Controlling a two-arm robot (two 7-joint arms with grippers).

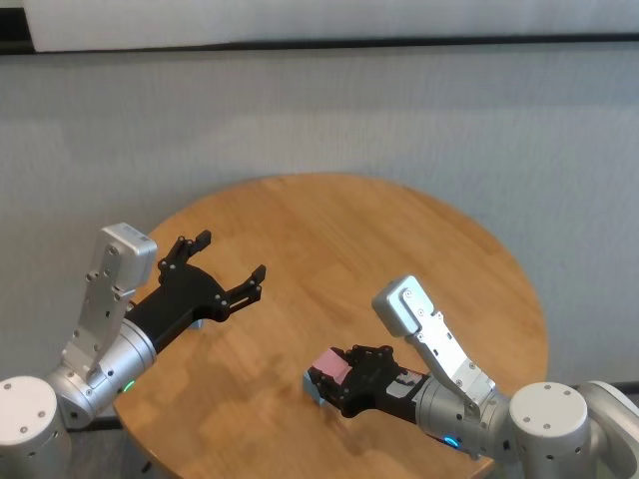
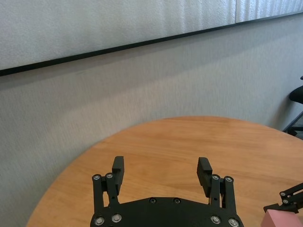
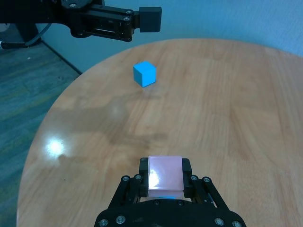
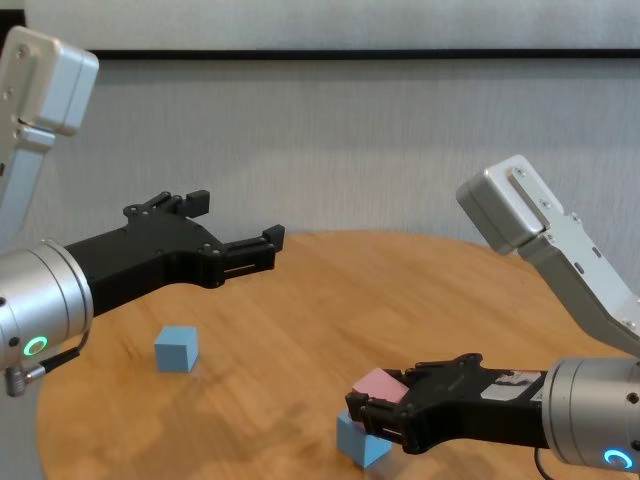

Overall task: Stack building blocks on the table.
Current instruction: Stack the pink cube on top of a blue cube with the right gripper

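With the right gripper (image 4: 372,413) clamping its fingers on the pink cube (image 4: 380,385) atop a blue cube (image 4: 360,441) near the surface's (image 1: 399,239) front edge, stacking step, calling next for release, then fetching the other blue cube (image 4: 176,349) below the left gripper (image 4: 235,232), fingers spread.

wall (image 1: 319,120): pale grey, ribbed | dark rail (image 1: 319,45) | floor (image 3: 28,90): grey carpet

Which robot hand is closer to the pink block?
Right. The right gripper grips the pink block over a blue block. The left gripper hovers open, far across the table.
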